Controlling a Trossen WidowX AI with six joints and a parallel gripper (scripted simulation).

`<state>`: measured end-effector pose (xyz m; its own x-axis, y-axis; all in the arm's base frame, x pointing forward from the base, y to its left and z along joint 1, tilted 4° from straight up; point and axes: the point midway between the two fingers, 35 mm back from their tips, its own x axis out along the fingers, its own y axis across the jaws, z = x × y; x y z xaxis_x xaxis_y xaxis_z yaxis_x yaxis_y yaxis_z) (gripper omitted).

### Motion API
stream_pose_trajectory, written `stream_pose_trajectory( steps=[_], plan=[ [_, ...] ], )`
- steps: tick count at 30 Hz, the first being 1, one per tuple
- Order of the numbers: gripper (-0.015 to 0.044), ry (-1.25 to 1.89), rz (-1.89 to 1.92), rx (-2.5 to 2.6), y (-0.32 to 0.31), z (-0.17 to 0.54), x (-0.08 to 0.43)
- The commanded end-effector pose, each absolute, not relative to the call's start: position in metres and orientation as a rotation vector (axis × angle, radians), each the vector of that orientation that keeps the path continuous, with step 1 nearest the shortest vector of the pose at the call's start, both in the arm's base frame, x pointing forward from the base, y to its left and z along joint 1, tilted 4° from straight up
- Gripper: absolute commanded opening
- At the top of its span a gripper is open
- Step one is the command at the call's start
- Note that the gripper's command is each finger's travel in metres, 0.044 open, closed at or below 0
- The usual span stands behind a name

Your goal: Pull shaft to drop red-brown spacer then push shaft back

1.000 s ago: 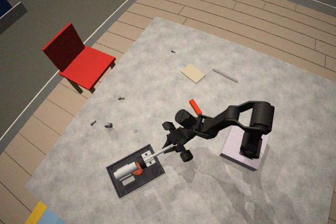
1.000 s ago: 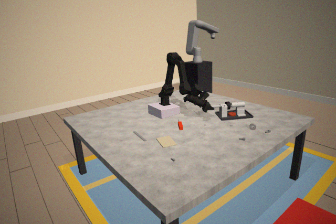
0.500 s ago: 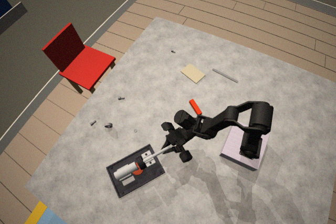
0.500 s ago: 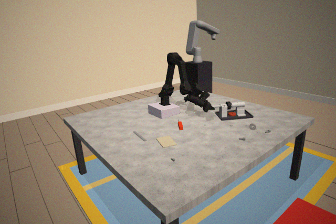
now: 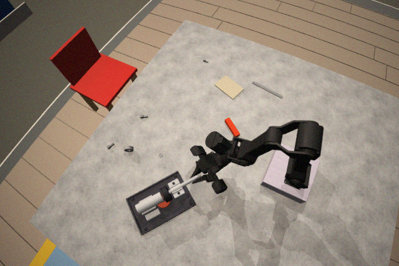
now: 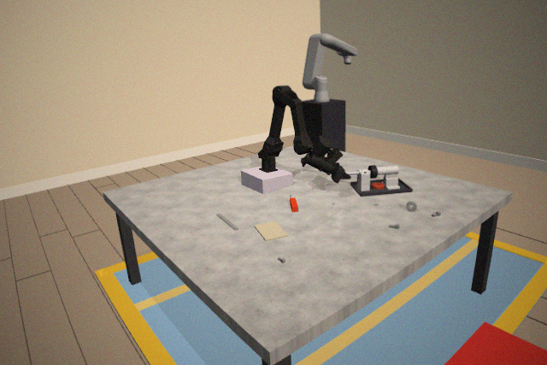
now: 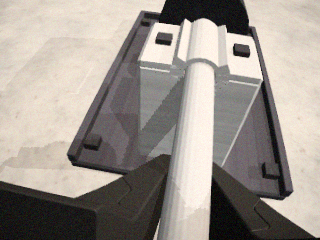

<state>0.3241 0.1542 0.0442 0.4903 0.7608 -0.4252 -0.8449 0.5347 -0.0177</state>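
The white shaft (image 5: 188, 182) (image 6: 355, 173) (image 7: 195, 130) runs through the white support block (image 5: 179, 192) (image 6: 363, 182) (image 7: 154, 56) toward the big white housing (image 5: 148, 203) (image 6: 389, 170). My gripper (image 5: 197, 177) (image 6: 348, 176) (image 7: 185, 168) is shut on the shaft's outer end, outside the support block. The red-brown spacer (image 5: 163, 204) (image 6: 378, 185) lies flat on the dark tray (image 5: 174, 213) (image 6: 384, 193) (image 7: 104, 131), below the shaft line and off it. A black spacer (image 5: 166, 194) (image 6: 373, 171) (image 7: 205, 12) stays up on the shaft, between support block and housing. The shaft's inner tip is hidden.
An orange-red block (image 5: 232, 126) (image 6: 293, 204), a tan pad (image 5: 229, 87) (image 6: 270, 230) and a grey bar (image 5: 267, 89) (image 6: 226, 221) lie on the table. A dark ring (image 5: 128, 149) (image 6: 411, 206) and small screws lie off beside the tray.
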Motion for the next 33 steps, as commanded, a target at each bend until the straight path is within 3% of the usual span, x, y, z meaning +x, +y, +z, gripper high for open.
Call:
stream_pose_trajectory(
  steps=[1, 33],
  plan=[
    [0.0000, 0.393, 0.986, -0.233, 0.1558, 0.0446, 0.3250],
    [0.0000, 0.392, 0.986, -0.232, 0.1644, 0.0457, 0.3304]
  ],
)
